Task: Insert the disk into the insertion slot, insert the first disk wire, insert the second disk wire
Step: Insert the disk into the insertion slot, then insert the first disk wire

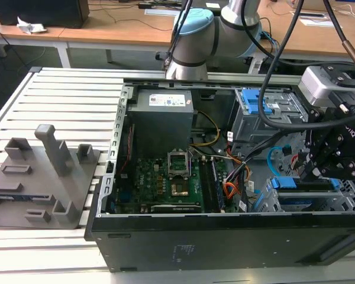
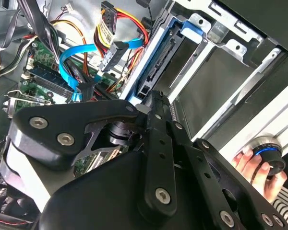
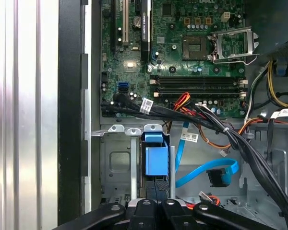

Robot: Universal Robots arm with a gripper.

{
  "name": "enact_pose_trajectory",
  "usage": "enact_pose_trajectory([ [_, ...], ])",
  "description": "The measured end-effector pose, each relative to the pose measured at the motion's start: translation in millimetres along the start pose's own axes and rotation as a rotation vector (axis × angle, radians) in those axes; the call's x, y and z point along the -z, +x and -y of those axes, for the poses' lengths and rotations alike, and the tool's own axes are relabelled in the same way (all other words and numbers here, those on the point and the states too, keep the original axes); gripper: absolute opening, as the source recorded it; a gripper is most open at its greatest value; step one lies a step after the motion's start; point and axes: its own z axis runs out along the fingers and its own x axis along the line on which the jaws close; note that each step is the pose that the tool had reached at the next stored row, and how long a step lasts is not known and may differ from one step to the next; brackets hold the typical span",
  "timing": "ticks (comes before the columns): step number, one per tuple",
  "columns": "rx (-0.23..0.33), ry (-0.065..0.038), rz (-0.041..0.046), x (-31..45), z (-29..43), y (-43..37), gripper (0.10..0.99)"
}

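The disk point(image 3: 156, 160), in its bright blue carrier, stands edge-on in the insertion slot point(image 3: 117, 163) of the grey drive cage. In the exterior view the disk point(image 1: 302, 186) lies low in the slot point(image 1: 349, 198) at the case's right end. My gripper point(image 3: 156, 203) is at the disk's connector end, its black fingers point(image 2: 156, 120) close together on that end. The second disk wire point(image 3: 206, 172), a light blue loop, lies beside the cage with its dark plug point(image 3: 218, 178) loose. The first disk wire point(image 3: 209, 197), thin and red-orange, lies just past it near my fingers.
The open case holds a grey power supply box point(image 1: 163, 115), the motherboard point(image 1: 165, 177) and a taller cage with a blue latch point(image 1: 263, 106). A thick black cable bundle point(image 3: 240, 139) crosses near the slot. A grey fixture point(image 1: 41, 177) sits at the exterior view's left. A hand point(image 2: 249, 165) grips a knob.
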Motion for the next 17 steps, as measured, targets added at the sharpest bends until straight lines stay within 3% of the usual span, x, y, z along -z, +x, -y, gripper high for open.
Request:
enact_pose_trajectory([
  [11,0.000,0.000,0.0000,0.0,0.2,0.0,0.114],
  [12,0.000,0.000,-0.0001,0.0,0.2,0.0,0.235],
  [13,0.000,0.000,0.0000,0.0,0.2,0.0,0.294],
  [14,0.000,0.000,0.0000,0.0,0.2,0.0,0.294],
  [15,0.000,0.000,0.0000,0.0,0.2,0.0,0.361],
  [17,0.000,0.000,-0.0001,0.0,0.2,0.0,0.361],
])
